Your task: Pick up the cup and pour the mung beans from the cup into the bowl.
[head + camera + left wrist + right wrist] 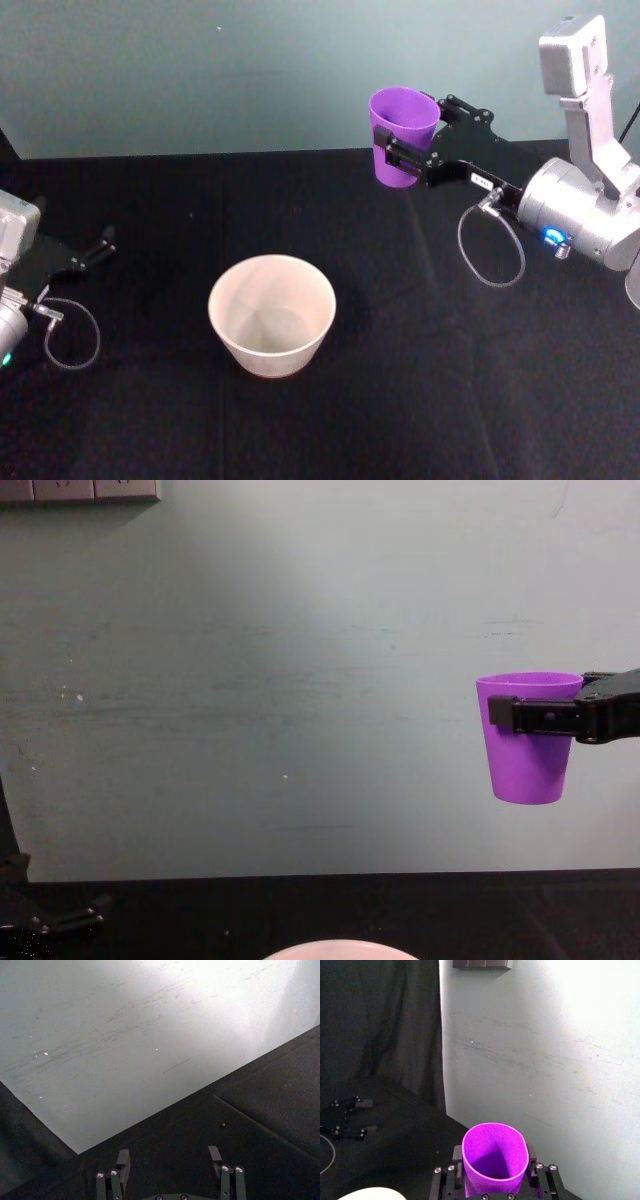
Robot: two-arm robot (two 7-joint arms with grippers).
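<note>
The purple cup (402, 133) hangs upright in the air at the back right, held by my right gripper (410, 150), whose black fingers (530, 714) are shut on its sides. From the side, the cup (527, 737) is well above the table. In the right wrist view the cup (495, 1159) opens toward the camera between the gripper (495, 1172); its inside is dark and I cannot make out beans. The pale bowl (271, 313) stands on the black table, in front and to the left of the cup. My left gripper (92, 253) rests open at the far left, also seen at the wrist (169, 1160).
A black cloth (420, 400) covers the table, and a pale teal wall (200, 70) rises behind it. A grey cable loop (492, 250) hangs under the right arm. The bowl's rim (340, 948) shows at the chest view's lower edge.
</note>
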